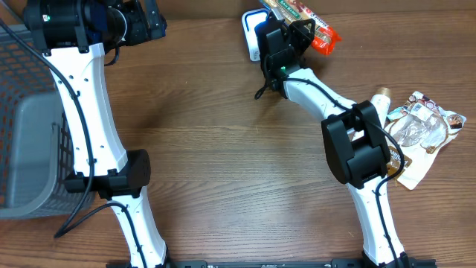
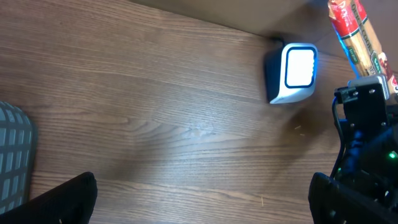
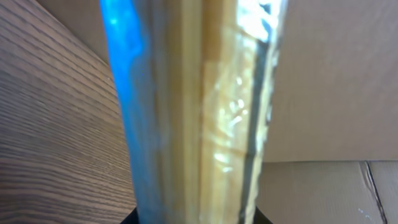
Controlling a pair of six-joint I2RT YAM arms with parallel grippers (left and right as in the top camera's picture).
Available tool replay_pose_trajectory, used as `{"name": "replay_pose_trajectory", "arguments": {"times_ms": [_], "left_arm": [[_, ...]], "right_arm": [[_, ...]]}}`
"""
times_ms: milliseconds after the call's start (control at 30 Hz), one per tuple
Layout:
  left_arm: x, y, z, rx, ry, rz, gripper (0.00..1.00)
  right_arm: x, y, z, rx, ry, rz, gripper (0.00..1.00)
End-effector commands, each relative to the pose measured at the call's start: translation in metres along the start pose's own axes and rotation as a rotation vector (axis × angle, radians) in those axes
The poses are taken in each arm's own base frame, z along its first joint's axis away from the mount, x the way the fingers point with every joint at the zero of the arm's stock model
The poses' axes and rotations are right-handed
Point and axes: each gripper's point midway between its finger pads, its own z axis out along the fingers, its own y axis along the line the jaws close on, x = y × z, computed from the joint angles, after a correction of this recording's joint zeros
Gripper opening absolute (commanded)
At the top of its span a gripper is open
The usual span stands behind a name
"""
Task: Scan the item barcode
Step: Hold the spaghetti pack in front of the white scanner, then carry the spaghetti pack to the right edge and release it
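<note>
The right claw is clamped on a long snack packet at the far edge of the tabletop. It holds the packet just beside a small white scanner whose window glows white inside a blue rim. From overhead the packet lies slantwise over the claw, its orange-red end pointing right, and the scanner peeks out at the claw's left side. Whether the packet touches the scanner cannot be told. In the right wrist view the packet fills the middle of the picture, standing up out of the claw – clear wrap over pale tan sticks, with blue light along its left edge. The left claw hangs at the far left of the tabletop with its fingers wide apart and nothing between them, looking across the wood toward the scanner. A grey basket stands at the left edge. A crumpled pouch lies near the right arm – well apart from the scanner.
</note>
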Motion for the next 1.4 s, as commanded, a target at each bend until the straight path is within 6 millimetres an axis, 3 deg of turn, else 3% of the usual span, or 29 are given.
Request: {"name": "replay_pose_trajectory", "arguments": {"times_ms": [0, 300, 867, 1133, 1233, 1367], "left_arm": [[0.0, -0.006, -0.009, 0.006, -0.019, 0.015, 1.0], [0.0, -0.006, -0.009, 0.006, -0.019, 0.015, 0.99], [0.0, -0.006, -0.009, 0.006, -0.019, 0.015, 0.99], [0.0, -0.006, -0.009, 0.006, -0.019, 0.015, 1.0], [0.0, -0.006, -0.009, 0.006, -0.019, 0.015, 0.99], [0.0, -0.006, -0.009, 0.006, -0.019, 0.015, 0.99]], "right_arm": [[-0.009, -0.03, -0.004, 0.066, 0.005, 0.116, 0.04], [-0.008, -0.017, -0.005, 0.065, 0.015, 0.094, 0.04], [-0.011, -0.029, -0.016, 0.119, 0.03, 0.158, 0.04], [-0.034, -0.084, -0.069, 0.094, -0.055, 0.228, 0.03], [-0.039, -0.096, -0.107, -0.078, -0.138, 0.232, 0.04], [-0.027, -0.105, -0.143, -0.295, -0.169, 0.346, 0.04]]}}
